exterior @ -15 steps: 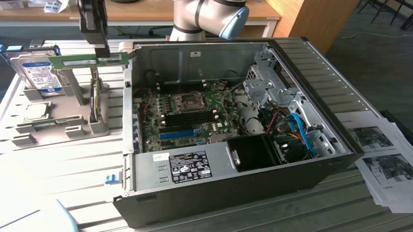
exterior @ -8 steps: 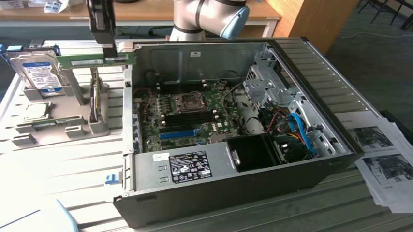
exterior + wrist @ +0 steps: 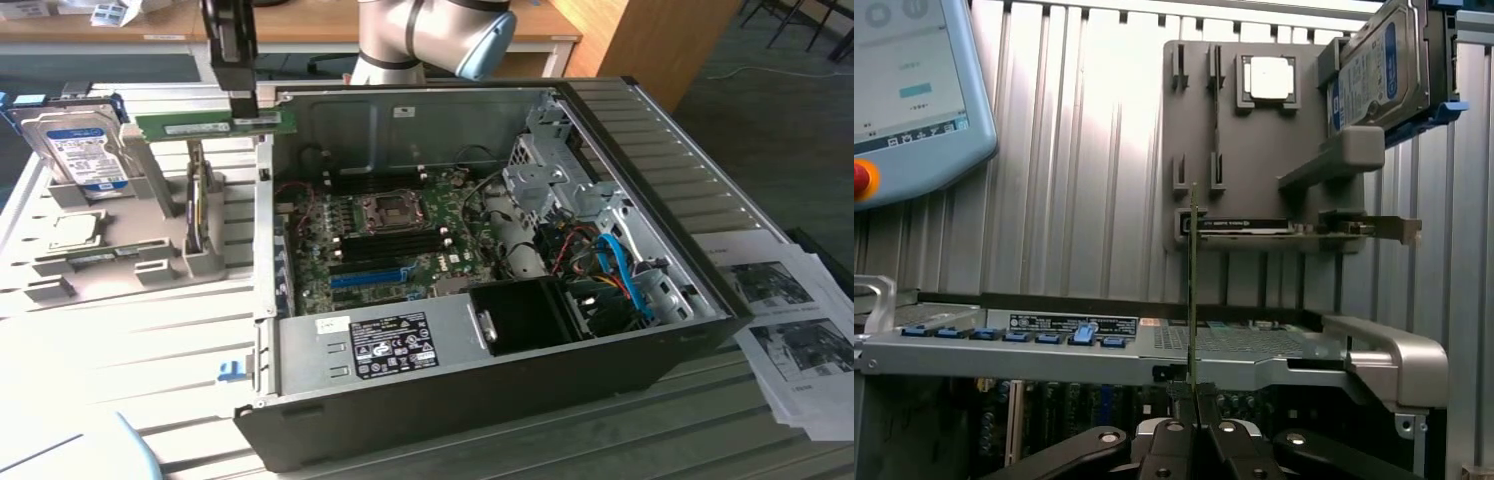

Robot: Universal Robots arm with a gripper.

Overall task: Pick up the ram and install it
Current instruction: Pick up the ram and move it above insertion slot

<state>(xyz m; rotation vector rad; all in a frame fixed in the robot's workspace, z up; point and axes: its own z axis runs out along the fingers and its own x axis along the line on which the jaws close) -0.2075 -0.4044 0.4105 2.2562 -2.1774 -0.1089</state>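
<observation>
Holding the ram (image 3: 194, 124) in the gripper (image 3: 246, 112), fingers drawn nearly together and pinching the thin green board from above, nearer its end toward the exterior view's right. Held level and clear of everything, above the grey fixture (image 3: 134, 250) and right at the open computer case (image 3: 667, 210), over its wall on the exterior view's left. Long axis running across the exterior view from left to right; from the wrist, edge-on, a thin line rising from between the fingertips.

Well below the board and toward the exterior view's right: the motherboard (image 3: 387, 240) on the case floor, with dark memory slots (image 3: 387, 243) beside the processor socket (image 3: 394, 208), lying roughly along the same line as the board. Just past them, a long blue slot (image 3: 367, 278). Standing between board and slots: that same case wall. Deeper in, cables (image 3: 607, 260) and the drive cage (image 3: 554, 170). Upright in the fixture on the table (image 3: 160, 330): a hard drive (image 3: 80, 150).
</observation>
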